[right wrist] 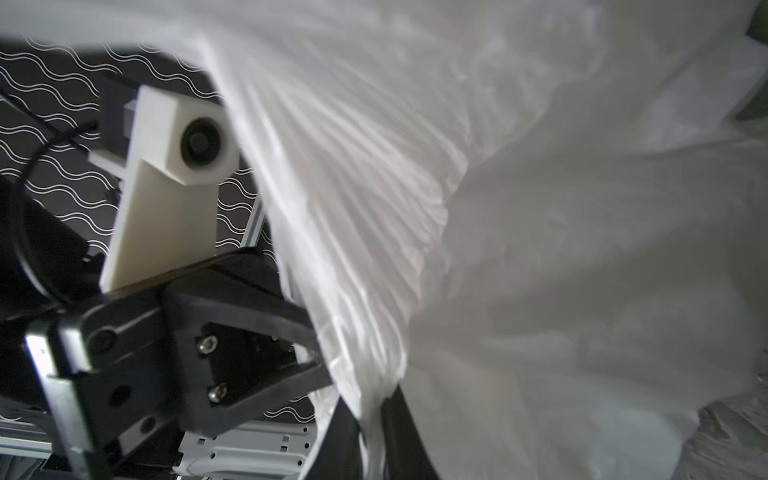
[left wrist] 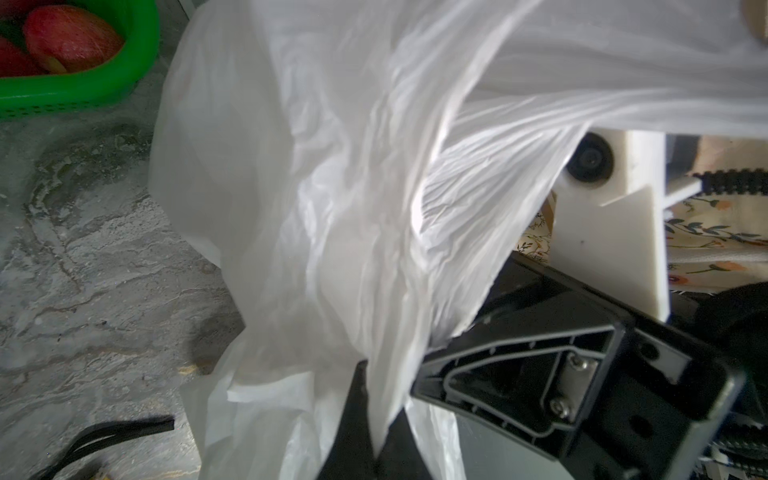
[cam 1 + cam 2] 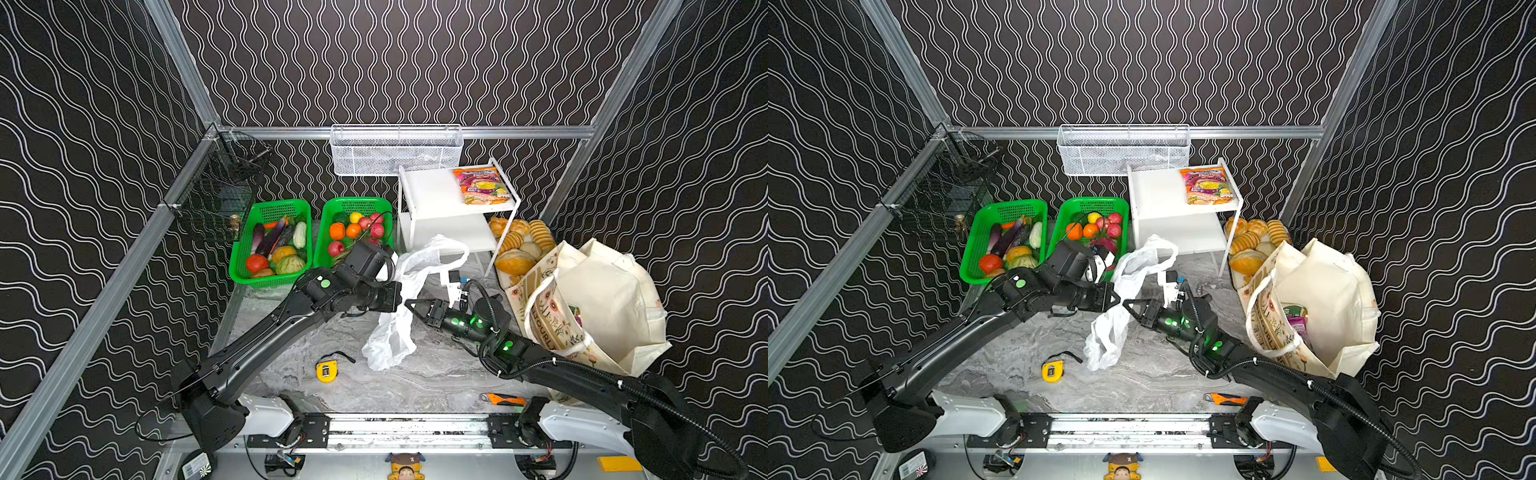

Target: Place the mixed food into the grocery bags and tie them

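1. At the centre of both top views, a thin white plastic bag (image 3: 392, 332) (image 3: 1111, 332) is seen lifted above the marbled worktop (image 3: 436, 374). Its lower end droops to the surface and one handle loop is raised toward the white shelf (image 3: 432, 195).
2. The left pincer (image 3: 399, 296) (image 3: 1117, 299) is shown closed on a bunched fold of the bag. In the left wrist view (image 2: 332, 208), the film is caught between its fingers (image 2: 347, 424).
3. The right pincer (image 3: 409, 305) (image 3: 1126, 305), just beside the left one, is likewise clamped on the bag. In the right wrist view (image 1: 540, 249), the film is nipped between its fingers (image 1: 405, 440).
4. At the right of the frame, the cream cloth tote (image 3: 602, 299) (image 3: 1325, 291) is pictured standing open. A purple packet (image 3: 1298, 326) and a green can (image 3: 1292, 311) are visible inside it.
5. A snack packet (image 3: 482, 185) is left lying on top of the shelf, at upper centre-right.
6. Toy fruit (image 3: 353, 230) is seen in a green basket (image 3: 357, 201) left of the shelf.
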Robot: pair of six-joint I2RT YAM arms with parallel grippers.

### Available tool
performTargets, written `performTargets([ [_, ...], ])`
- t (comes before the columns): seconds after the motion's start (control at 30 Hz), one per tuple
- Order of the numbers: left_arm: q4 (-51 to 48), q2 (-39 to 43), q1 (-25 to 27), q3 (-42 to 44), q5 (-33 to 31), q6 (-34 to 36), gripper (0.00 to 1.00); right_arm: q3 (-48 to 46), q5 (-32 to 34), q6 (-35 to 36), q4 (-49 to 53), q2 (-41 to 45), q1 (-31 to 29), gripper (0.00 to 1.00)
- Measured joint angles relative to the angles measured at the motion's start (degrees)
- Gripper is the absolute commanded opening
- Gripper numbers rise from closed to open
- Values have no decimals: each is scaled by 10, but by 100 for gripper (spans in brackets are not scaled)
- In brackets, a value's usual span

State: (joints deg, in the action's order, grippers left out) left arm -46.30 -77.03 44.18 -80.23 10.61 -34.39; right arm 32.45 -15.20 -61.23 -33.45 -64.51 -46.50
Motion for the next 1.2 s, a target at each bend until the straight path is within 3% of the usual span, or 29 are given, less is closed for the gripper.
performTargets([
  [0.13,-1,9,0,0,-22,-4,18,15,26,16,58,32,0,0],
  [0.3,-5,16,-2,-2,-61,-4,15,34,59,50,163,76,0,0],
  [0.5,9,24,-3,1,-65,-4,13,79,65,103,266,89,0,0],
  [0.53,12,25,-3,2,-64,-4,20,85,68,113,282,91,0,0],
  [0.63,20,28,-4,3,-63,-1,58,97,69,133,316,96,0,0],
  [0.73,34,23,-6,3,-48,4,78,115,68,157,345,94,0,0],
  [0.8,49,14,-6,5,-23,14,82,127,66,172,356,89,0,0],
  [0.93,78,-14,-6,11,22,23,78,134,56,192,372,84,0,0],
  [1.0,80,-31,-6,8,33,31,67,134,53,200,374,84,0,0],
  [1.2,68,-52,-7,4,12,35,15,138,60,214,395,87,0,0],
])
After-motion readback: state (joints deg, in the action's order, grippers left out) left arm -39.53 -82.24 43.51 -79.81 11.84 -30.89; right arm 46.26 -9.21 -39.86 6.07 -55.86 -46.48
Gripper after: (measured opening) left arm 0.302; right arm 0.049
